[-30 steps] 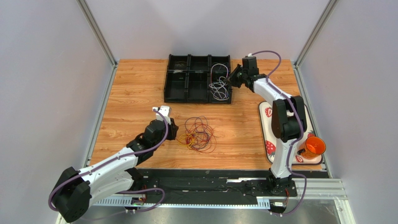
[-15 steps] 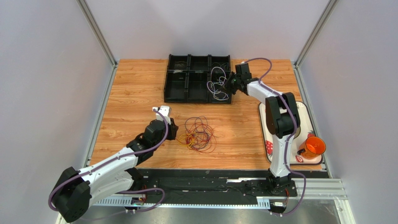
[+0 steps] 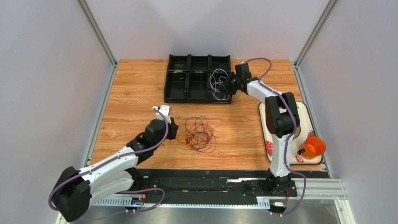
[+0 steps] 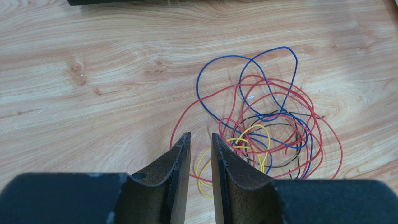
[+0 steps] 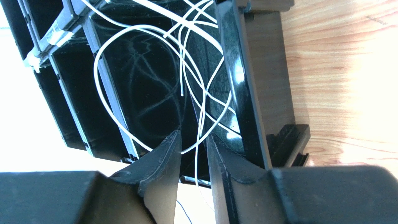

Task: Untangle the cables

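Note:
A tangle of red, blue, yellow and dark cables [image 3: 200, 135] lies on the wooden table, seen close up in the left wrist view [image 4: 275, 126]. My left gripper [image 3: 174, 128] hovers at the tangle's left edge, open [image 4: 201, 135], with a yellow and a red strand showing on the table through its gap. White cables [image 3: 217, 81] loop in the right compartments of the black tray [image 3: 166, 79]. My right gripper [image 3: 227, 84] is at the tray's right side, open [image 5: 194, 135], and a white cable [image 5: 95, 70] crosses loosely between its fingers.
A white patterned plate [image 3: 268, 112] lies at the right edge of the table with an orange cup [image 3: 315, 147] on it. The tray's glossy wall [image 5: 243, 93] stands just right of the right gripper. The tray's other compartments look dark.
The right gripper dropped toward the tray's right compartments, then opened its jaws; the white cables sag lower into the tray. The left arm has hardly moved.

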You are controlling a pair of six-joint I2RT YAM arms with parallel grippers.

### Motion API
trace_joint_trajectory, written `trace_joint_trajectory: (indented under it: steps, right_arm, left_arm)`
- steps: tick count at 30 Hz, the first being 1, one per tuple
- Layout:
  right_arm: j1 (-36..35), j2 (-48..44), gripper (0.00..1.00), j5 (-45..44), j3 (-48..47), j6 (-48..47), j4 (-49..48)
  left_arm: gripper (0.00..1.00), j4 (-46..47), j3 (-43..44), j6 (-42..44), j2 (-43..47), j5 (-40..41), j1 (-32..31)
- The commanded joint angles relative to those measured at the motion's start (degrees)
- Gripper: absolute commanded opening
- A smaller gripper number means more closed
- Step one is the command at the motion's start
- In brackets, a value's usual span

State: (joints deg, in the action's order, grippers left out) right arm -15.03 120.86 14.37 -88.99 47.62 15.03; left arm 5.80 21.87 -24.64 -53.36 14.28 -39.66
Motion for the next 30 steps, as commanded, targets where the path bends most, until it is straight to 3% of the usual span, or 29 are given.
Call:
trace_joint_trajectory:
  steps: [1,18,22,27,30]
  right_arm:
    - [0.52,-2.12,0.35,-3.12,-0.66,-1.38,4.57]
    - [0.52,-8.0,0.37,-0.93,3.12,-3.41,6.86]
    - [-0.44,-12.91,0.28,-3.11,4.35,-4.63,6.07]
    - [-0.53,-13.9,0.0,-6.37,-0.73,-7.88,4.92]
    - [-0.62,-9.78,0.0,-6.81,-7.22,-9.38,6.15]
  left_arm:
    - [0.31,1.4,2.13,-0.84,-0.16,0.66,-0.15]
    - [0.3,1.32,2.21,-0.93,-0.16,0.75,-0.07]
    - [0.3,1.32,2.21,-0.93,-0.16,0.75,-0.07]
    - [0.3,1.32,2.39,-1.02,-0.51,0.75,-0.07]
    - [0.3,1.14,2.48,-0.93,-0.6,0.75,-0.16]
